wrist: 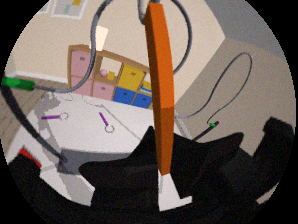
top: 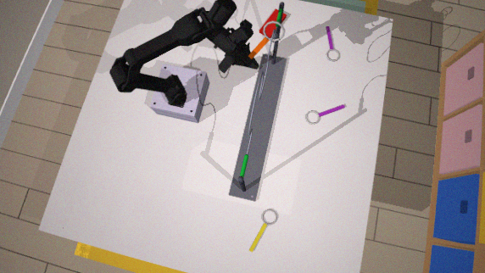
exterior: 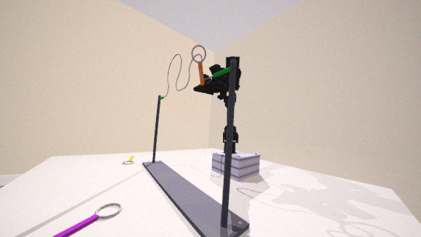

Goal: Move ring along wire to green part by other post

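My gripper (top: 252, 58) (exterior: 202, 85) (wrist: 153, 128) is shut on the lower end of the orange handle (top: 259, 47) (exterior: 201, 73) (wrist: 161, 75), which stands nearly upright. The ring (top: 264, 31) (exterior: 192, 54) is above it, around the top of the wire's first hump. Whether ring and grey wire touch cannot be told. The near green part (top: 278, 19) (exterior: 221, 72) (wrist: 19, 83) joins the post (exterior: 229, 136) on the robot's side of the exterior view. The other green part (top: 243, 165) (exterior: 161, 98) (wrist: 214, 124) is at the far post (exterior: 157, 129). The wrist view mostly hides the ring.
The wire's second, taller hump (exterior: 168, 71) (wrist: 215, 90) rises toward the far post. The dark base (top: 267, 102) (exterior: 180, 195) lies below. Purple-handled rings, including one handle (top: 332, 110), and a yellow handle (top: 258, 238) lie on the table. A red thing (top: 266, 28) is near the first post.
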{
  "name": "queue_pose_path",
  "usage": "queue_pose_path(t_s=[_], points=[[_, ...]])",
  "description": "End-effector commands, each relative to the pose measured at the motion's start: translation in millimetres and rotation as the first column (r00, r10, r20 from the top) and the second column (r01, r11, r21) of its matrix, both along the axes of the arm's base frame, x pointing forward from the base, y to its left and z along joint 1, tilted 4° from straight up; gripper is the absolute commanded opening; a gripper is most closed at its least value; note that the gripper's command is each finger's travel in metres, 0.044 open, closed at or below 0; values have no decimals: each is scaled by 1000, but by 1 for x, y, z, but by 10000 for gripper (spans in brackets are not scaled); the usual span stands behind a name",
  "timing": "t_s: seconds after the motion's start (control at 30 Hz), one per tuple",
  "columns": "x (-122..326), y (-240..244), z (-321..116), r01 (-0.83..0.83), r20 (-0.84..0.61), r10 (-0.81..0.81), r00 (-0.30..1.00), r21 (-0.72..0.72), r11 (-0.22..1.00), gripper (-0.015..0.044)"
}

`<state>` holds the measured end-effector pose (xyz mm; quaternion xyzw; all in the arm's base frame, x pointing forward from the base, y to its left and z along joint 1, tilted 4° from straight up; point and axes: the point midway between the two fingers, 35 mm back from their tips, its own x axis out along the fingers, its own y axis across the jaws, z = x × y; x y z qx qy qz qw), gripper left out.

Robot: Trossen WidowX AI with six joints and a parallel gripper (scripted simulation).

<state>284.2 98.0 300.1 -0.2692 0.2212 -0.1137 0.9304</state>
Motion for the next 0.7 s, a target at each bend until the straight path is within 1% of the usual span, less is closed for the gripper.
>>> queue_pose_path(t_s=[0.0,0.37,0.67], points=[[0,-6,3,3,2,-2,1000,-80,997,-150],[0,-18,14,4,9,-2,1000,-318,948,-150],[0,-27,26,7,14,1,1000,-512,859,-150]])
